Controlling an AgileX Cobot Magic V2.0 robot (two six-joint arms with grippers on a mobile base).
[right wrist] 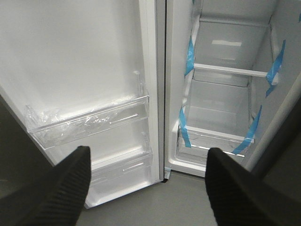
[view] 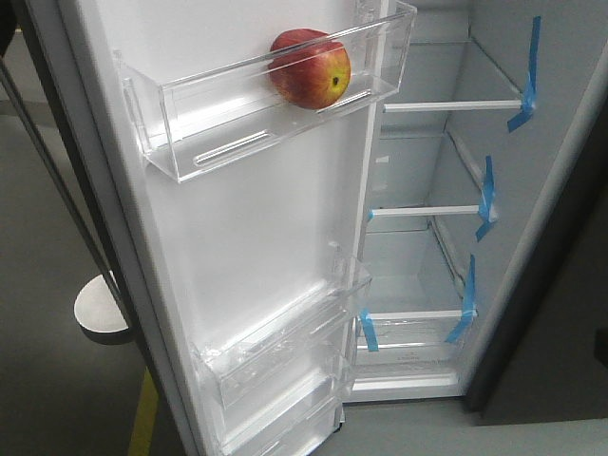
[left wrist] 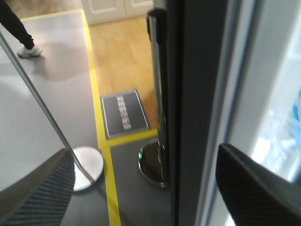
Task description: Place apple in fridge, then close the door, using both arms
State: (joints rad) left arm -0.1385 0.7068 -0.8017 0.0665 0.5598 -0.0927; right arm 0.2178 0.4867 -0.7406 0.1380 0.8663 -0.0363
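Apple: red-and-yellow round apple (view: 310, 68) sat in the clear plastic upper bin (view: 190, 142).
Door: tall white-lined door (view: 266, 218) stood open.
Fridge: white-interior fridge (view: 408, 171); its shelves carried unlettered blue tape strips (view: 487, 195).
Left gripper (left wrist: 146, 188): fingers were spread, with the door's dark edge between them; contact could not be determined.
Right gripper (right wrist: 150, 183): fingers were spread and held nothing.

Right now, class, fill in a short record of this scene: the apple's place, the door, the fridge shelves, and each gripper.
apple: in the door's top clear bin
door: open
fridge: shelves taped blue, nothing seen on them
left gripper: open, empty, door's dark edge ahead
right gripper: open, empty, facing the fridge
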